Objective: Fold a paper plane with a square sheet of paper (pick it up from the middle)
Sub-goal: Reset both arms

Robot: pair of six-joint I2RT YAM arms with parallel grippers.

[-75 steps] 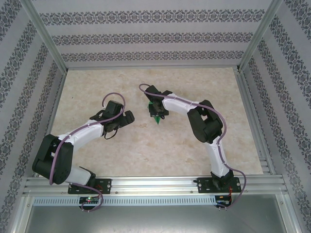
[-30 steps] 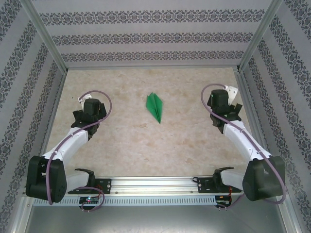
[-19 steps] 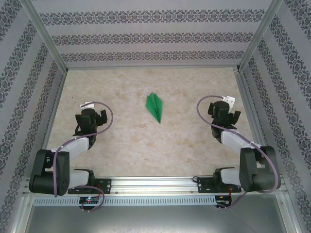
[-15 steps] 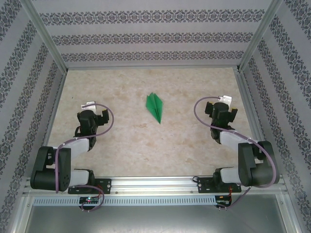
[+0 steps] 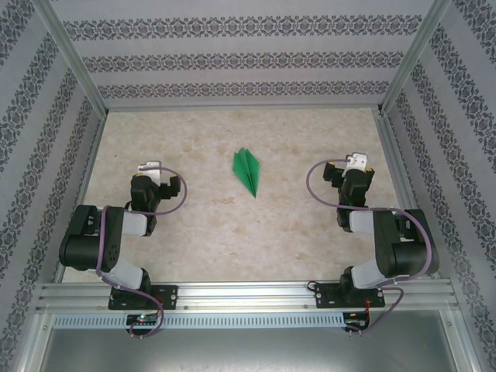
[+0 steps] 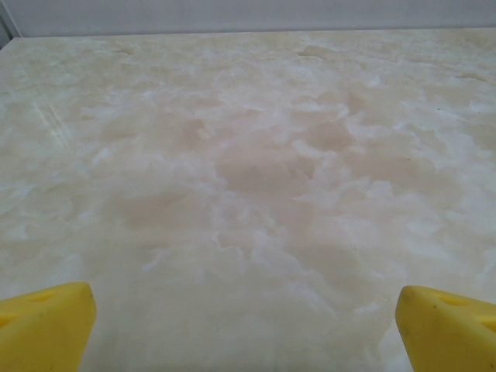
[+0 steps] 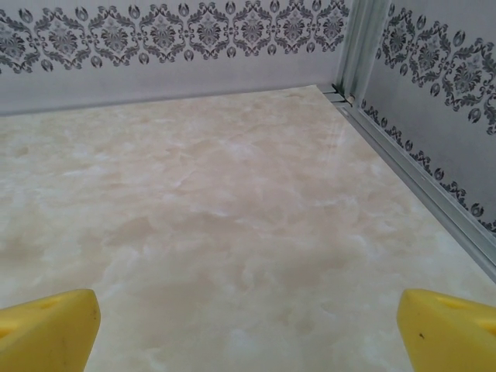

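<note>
The square sheet of paper lies folded into a slim bright green paper plane (image 5: 246, 170) on the marble table top, its tip toward the near edge, with nothing touching it. My left gripper (image 5: 151, 180) is drawn back well to the plane's left. In the left wrist view my left gripper (image 6: 248, 341) is open, its yellow fingertips (image 6: 43, 325) far apart over bare table. My right gripper (image 5: 355, 172) sits well to the plane's right. In the right wrist view my right gripper (image 7: 248, 341) is open too, with nothing between its fingertips (image 7: 449, 329).
Patterned walls and metal posts (image 5: 403, 54) enclose the table on three sides. A metal rail (image 7: 418, 182) runs along the right edge, close to my right gripper. The arm bases stand on the rail (image 5: 248, 293) at the near edge.
Both arms have folded back toward their bases, away from the middle. The green plane lies where it did a second ago. The left gripper stays open, and the right one has opened.
</note>
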